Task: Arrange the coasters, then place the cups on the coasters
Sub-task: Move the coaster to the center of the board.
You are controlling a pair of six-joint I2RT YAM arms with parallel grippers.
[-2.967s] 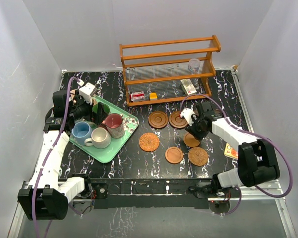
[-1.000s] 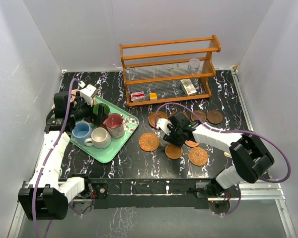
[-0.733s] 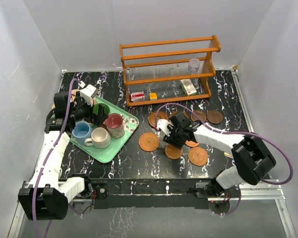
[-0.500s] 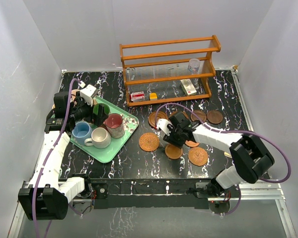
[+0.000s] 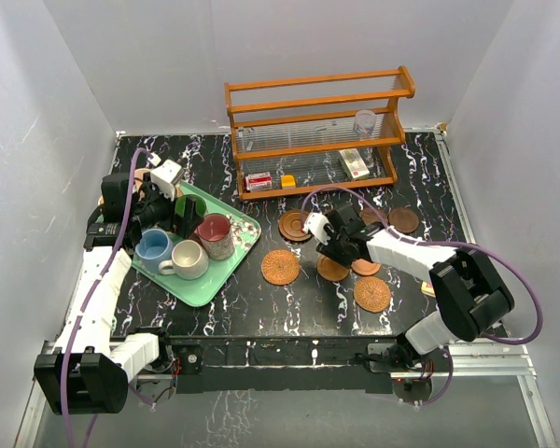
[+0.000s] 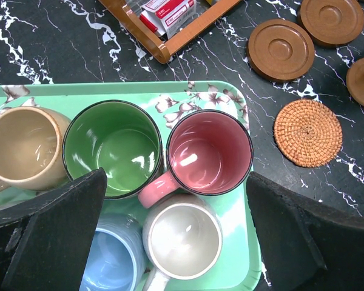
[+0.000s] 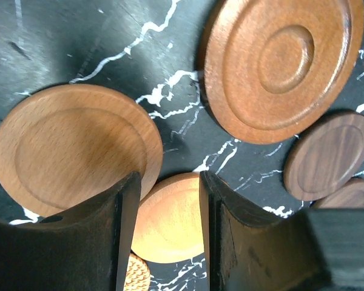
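The right hand (image 7: pixel 168 185), half parted and empty, is down at a smooth orange coaster (image 7: pixel 170 233) lying flat on the counter (image 7: pixel 60 36); the left hand (image 6: pixel 176 179), spread wide, is well apart above the mugs (image 6: pixel 209 151).

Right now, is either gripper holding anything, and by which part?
Left gripper: nothing, open. Right gripper straddles the smooth orange-brown round wooden coaster at its rim; a real grip cannot be told.

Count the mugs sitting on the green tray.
5, all on the tray: tan mug far left, green mug beside it, pink mug to its right, light blue mug and cream mug nearer the robot. Others may be hidden.
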